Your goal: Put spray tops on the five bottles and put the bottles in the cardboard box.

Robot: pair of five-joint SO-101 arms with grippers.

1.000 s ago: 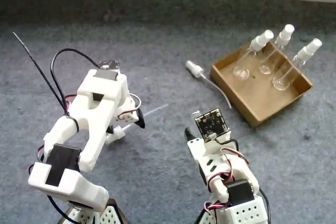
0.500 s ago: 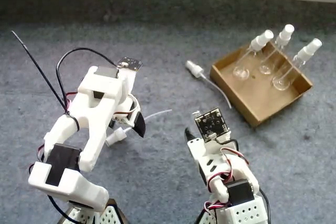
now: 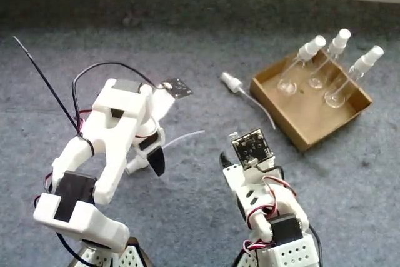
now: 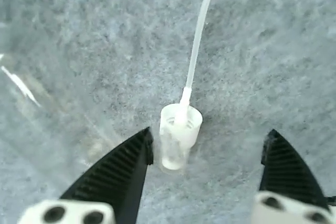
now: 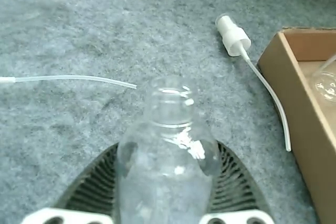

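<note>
Overhead, the left gripper (image 3: 152, 157) sits left of centre over the grey carpet (image 3: 206, 35). Its claw is spread apart around a spray top (image 4: 178, 136) that lies on the carpet between the fingers, close beside one of them. The top's dip tube (image 4: 198, 35) runs away from the gripper.

The right gripper (image 5: 169, 153), at lower centre of the high view, is clamped on an uncapped clear bottle (image 5: 168, 129), open neck pointing forward.

A second spray top (image 3: 230, 82) lies on the carpet just left of the cardboard box (image 3: 294, 126), its tube trailing down beside the box wall. The box sits at upper right and holds three capped bottles (image 3: 299, 67), their tops leaning over its far rim.
</note>
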